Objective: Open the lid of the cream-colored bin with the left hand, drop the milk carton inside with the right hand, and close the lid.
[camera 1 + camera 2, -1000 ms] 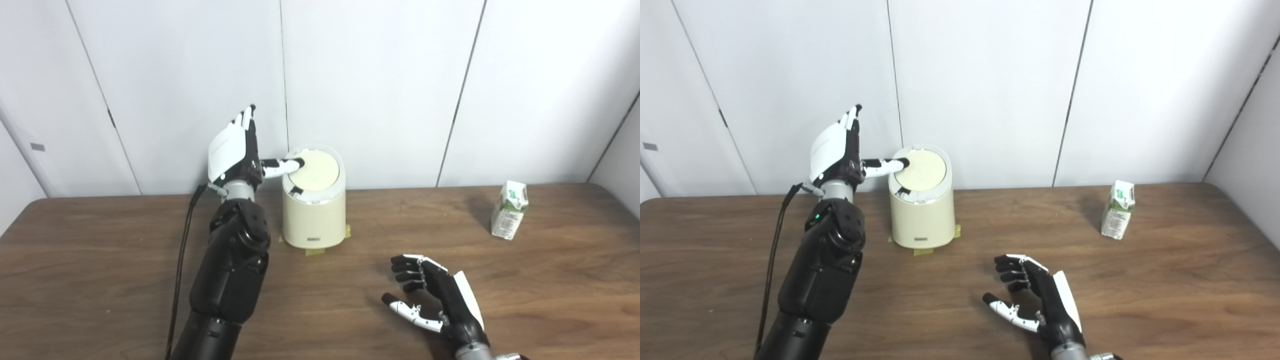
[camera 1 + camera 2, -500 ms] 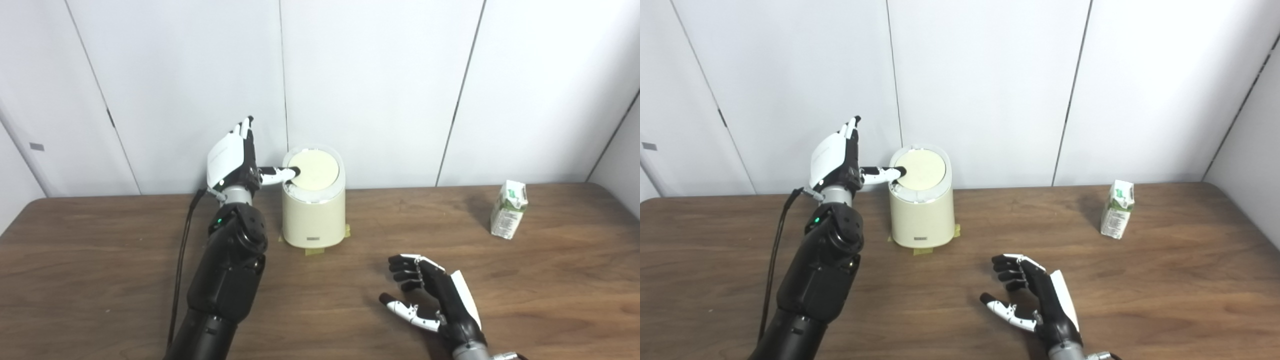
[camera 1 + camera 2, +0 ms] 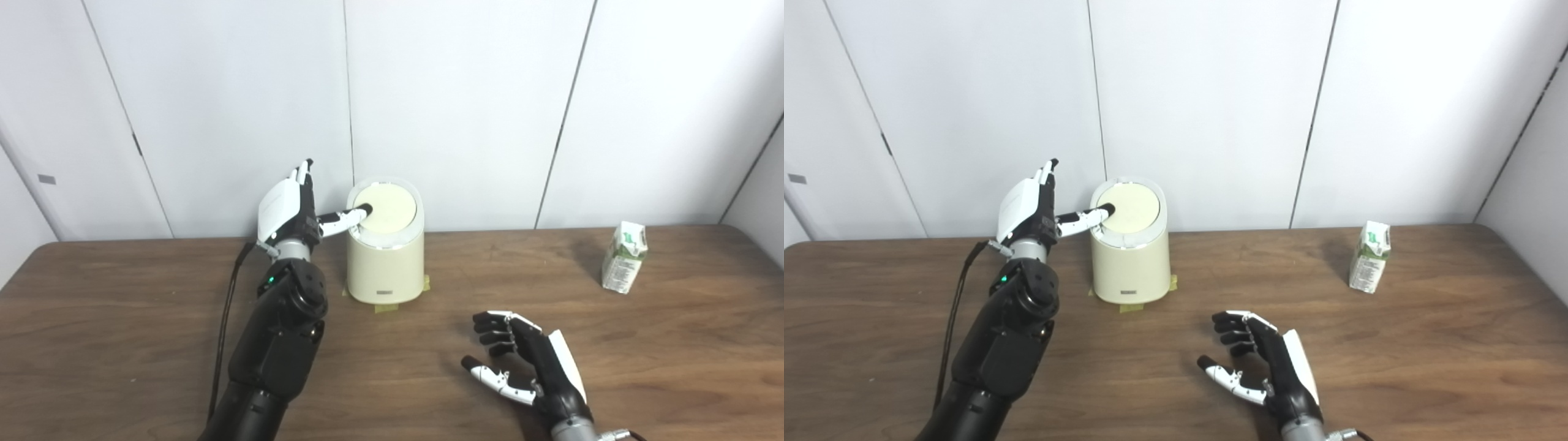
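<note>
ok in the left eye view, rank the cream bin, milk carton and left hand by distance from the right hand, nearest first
1. Cream-colored cylindrical bin, up and left of the right hand.
2. Green-and-white milk carton, far right.
3. Left hand, beside the bin's lid, thumb touching it.

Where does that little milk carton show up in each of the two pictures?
Left eye view: the milk carton stands at far right on the table, near the wall.
Right eye view: the same carton sits a little further left.
Shared landmark: the cream-colored bin, far to its left in both.
</note>
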{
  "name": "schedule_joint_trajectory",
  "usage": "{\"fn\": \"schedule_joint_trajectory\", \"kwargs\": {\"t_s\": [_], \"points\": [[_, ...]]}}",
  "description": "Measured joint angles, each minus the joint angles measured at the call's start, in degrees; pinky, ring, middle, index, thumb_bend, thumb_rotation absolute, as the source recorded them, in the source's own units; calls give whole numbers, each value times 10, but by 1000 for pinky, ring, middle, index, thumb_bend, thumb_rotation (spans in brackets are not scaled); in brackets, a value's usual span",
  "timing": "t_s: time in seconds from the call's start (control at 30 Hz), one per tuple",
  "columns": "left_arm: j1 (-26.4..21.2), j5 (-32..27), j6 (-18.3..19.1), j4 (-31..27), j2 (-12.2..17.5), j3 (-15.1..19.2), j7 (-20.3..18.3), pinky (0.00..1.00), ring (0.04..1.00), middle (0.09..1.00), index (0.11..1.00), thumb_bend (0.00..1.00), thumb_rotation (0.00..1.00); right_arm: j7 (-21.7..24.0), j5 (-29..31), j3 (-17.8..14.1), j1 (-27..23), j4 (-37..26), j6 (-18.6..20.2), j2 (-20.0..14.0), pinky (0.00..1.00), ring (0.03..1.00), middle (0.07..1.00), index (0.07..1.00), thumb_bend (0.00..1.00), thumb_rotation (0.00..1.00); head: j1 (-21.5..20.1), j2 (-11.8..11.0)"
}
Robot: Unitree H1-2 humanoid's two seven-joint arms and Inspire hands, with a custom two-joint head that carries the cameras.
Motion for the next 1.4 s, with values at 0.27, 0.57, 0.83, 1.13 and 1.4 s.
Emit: {"fn": "schedule_joint_trajectory", "kwargs": {"t_s": [0.27, 0.57, 0.83, 1.13, 1.4], "points": [[0, 1, 0, 0, 1, -8, -1, 1000, 1000, 1000, 1000, 967, 312, 0, -1, 0, 0, 0, 1, 2, 571, 645, 668, 663, 317, 123, -3, 1], [-2, 16, 0, 0, 0, -16, -11, 1000, 1000, 1000, 1000, 989, 329, 0, -1, 0, 0, 0, 2, 3, 576, 651, 676, 667, 317, 126, -4, 2], [-12, 35, 0, 0, 1, -31, -18, 1000, 1000, 1000, 1000, 999, 324, 0, -3, 1, -2, -1, 7, 6, 570, 646, 672, 666, 323, 134, -4, 3], [-23, 182, -3, -4, 46, -125, -45, 1000, 1000, 1000, 1000, 1000, 308, -1, -3, 3, -2, -1, 7, 10, 564, 642, 670, 663, 316, 99, -5, 5], [-39, 288, -8, -21, 75, -189, -105, 1000, 1000, 1000, 1000, 1000, 258, -1, -2, 4, -3, -1, 7, 13, 564, 643, 671, 661, 319, 77, -7, 8]]}}
